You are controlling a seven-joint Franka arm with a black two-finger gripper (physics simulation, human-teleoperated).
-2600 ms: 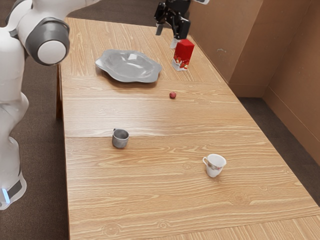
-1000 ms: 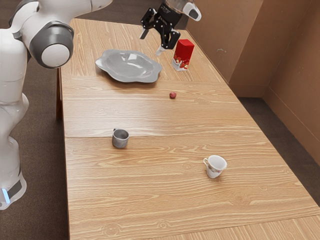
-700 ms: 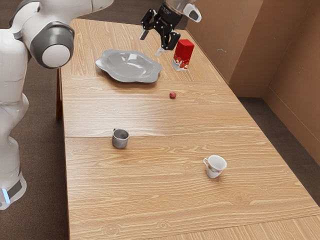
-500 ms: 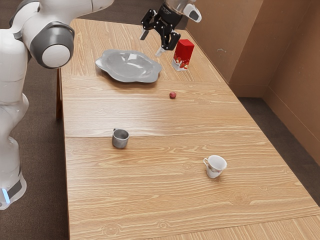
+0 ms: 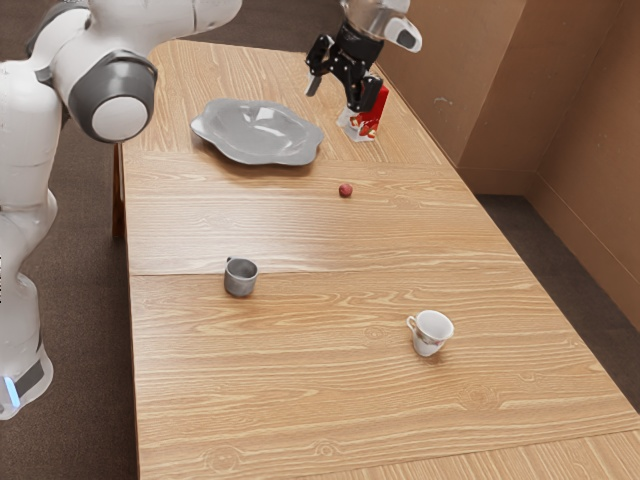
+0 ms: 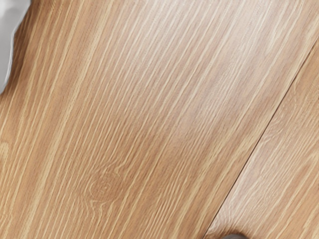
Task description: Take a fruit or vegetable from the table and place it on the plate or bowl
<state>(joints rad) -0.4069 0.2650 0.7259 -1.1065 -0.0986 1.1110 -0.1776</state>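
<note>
A small red fruit lies on the wooden table, on the near side of the grey wavy-rimmed plate. My black gripper hangs open above the table's far end, between the plate's right rim and a red box, which it partly hides. Nothing is between its fingers. The fruit sits well nearer the camera than the gripper. Bare wood grain lies under my hand in the wrist view, with a sliver of the plate's rim at one corner.
A grey metal mug stands mid-table toward the exterior view's left. A white patterned teacup sits nearer the front right. A brown wall runs along the table's far right side.
My gripper has swung from over the plate's right rim toward the exterior view's right, and now stands in front of the red box. The fruit, plate and cups have not moved.
</note>
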